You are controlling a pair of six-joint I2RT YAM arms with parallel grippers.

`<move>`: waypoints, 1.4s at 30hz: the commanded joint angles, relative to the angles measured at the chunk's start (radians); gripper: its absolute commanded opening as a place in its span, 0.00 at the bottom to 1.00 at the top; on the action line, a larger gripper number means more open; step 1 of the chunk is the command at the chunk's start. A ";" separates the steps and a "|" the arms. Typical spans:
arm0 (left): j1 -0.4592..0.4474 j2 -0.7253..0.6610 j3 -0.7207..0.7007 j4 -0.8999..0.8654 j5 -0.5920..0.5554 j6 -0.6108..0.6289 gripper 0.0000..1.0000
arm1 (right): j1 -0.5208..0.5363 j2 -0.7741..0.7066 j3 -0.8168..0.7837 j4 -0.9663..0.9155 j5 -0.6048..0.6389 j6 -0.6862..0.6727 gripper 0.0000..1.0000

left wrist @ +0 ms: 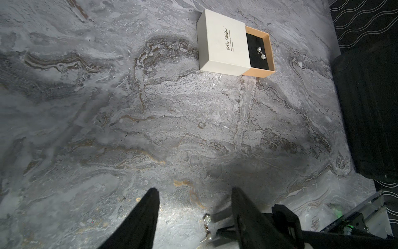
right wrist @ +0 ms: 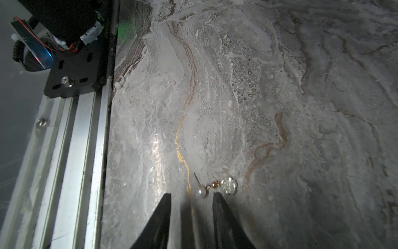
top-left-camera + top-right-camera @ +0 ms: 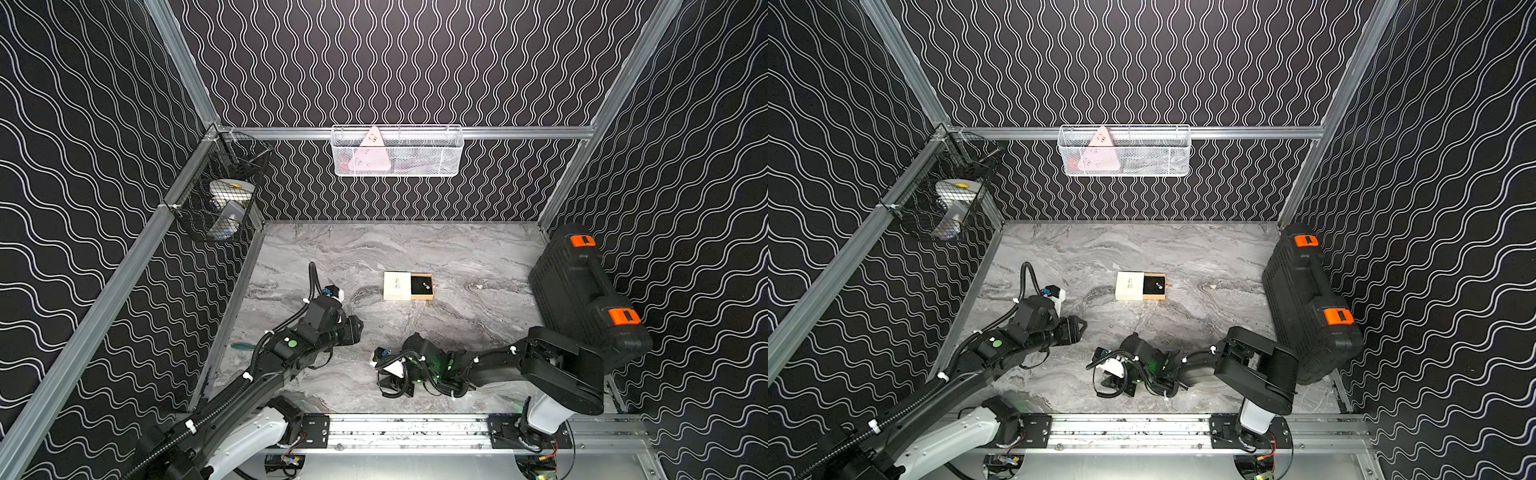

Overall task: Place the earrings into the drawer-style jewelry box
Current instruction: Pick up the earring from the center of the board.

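Observation:
The drawer-style jewelry box (image 3: 398,286) (image 3: 1128,286) lies mid-table, a cream sleeve (image 1: 221,43) with its tan drawer (image 1: 259,72) pulled out to the right. One earring (image 1: 261,53) (image 3: 424,285) rests on the drawer's black lining. A second earring (image 2: 215,186) (image 1: 207,225), a pearl, a gold link and a sparkly disc, lies on the marble near the front. My right gripper (image 2: 191,195) (image 3: 392,384) is low over the table and open, its tips just short of that earring, nothing between them. My left gripper (image 1: 192,193) (image 3: 355,328) hovers open just left of it.
A big black case with orange latches (image 3: 582,299) stands along the right wall. A white wire basket (image 3: 397,151) hangs on the back wall and a black mesh basket (image 3: 220,195) on the left. An aluminium rail (image 3: 415,430) runs along the front edge.

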 commanded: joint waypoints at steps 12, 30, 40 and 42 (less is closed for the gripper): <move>0.011 -0.003 -0.018 0.003 0.042 0.013 0.61 | 0.027 0.053 0.010 0.068 0.078 -0.038 0.28; 0.029 -0.015 -0.022 -0.006 0.054 0.012 0.62 | 0.040 0.061 0.020 0.024 0.104 -0.069 0.16; 0.032 -0.028 -0.028 -0.015 0.054 0.010 0.62 | 0.040 0.062 0.013 0.052 0.105 -0.057 0.11; 0.032 -0.030 -0.027 -0.017 0.054 0.010 0.62 | 0.040 0.059 0.008 0.062 0.110 -0.052 0.11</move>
